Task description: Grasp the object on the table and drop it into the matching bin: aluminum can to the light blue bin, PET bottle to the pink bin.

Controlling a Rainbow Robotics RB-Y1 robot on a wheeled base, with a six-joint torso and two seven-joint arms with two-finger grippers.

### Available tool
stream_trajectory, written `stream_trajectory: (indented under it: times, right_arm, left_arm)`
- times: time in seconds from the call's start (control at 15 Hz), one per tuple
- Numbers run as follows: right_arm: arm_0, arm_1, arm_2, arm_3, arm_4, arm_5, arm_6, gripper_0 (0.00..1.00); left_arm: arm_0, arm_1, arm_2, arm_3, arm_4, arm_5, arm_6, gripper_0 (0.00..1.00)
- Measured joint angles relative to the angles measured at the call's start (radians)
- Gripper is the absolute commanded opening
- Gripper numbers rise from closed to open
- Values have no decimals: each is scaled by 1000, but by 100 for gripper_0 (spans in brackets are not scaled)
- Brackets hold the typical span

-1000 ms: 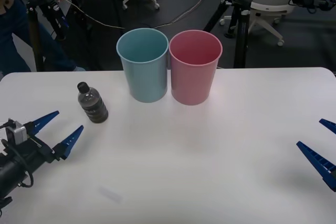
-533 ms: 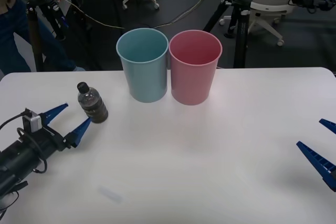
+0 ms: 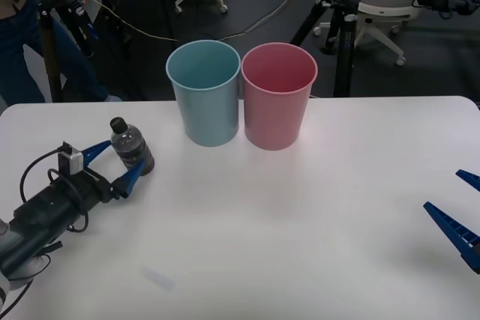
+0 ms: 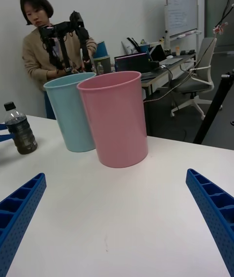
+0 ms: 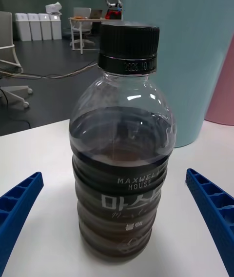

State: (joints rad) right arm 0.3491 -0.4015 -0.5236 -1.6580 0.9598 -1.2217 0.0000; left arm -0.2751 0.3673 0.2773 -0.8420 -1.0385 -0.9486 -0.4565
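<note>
The PET bottle (image 3: 132, 147), small and clear with a black cap, dark label and dark liquid, stands upright on the white table (image 3: 300, 215) at the left. My left gripper (image 3: 114, 162) is open, one blue finger on each side of the bottle's lower half, not touching it. Up close the bottle (image 5: 122, 160) stands between those fingers (image 5: 214, 213). Behind it the light blue bin (image 3: 204, 92) and the pink bin (image 3: 278, 95) stand side by side. My right gripper (image 3: 463, 219) rests open at the table's right edge, far from the bottle (image 4: 19, 129).
Tripods, office chairs and cables stand on the floor beyond the table's far edge. A person stands behind the table at the left. From the right wrist, the pink bin (image 4: 114, 118) is in front of the light blue bin (image 4: 70, 111).
My left arm has moved forward and to the right, bringing its open fingers from short of the bottle to either side of it. The bottle, bins and right arm have not moved.
</note>
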Motion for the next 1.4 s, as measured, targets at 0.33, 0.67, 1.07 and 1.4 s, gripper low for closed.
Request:
stream_trajectory:
  times: [0.33, 0.67, 1.07, 1.4]
  right_arm:
    - [0, 0, 0, 0, 0, 0, 0, 100]
    - [0, 0, 0, 0, 0, 0, 0, 100]
    - [0, 0, 0, 0, 0, 0, 0, 100]
    - [0, 0, 0, 0, 0, 0, 0, 100]
  left_arm:
    - [-37, -17, -48, 0, 0, 71, 10, 100]
    - [-57, -18, -71, 0, 1, 114, 25, 1]
    - [-64, -18, -75, 0, 3, 131, 41, 0]
    - [-63, -17, -75, -1, 12, 128, 41, 0]
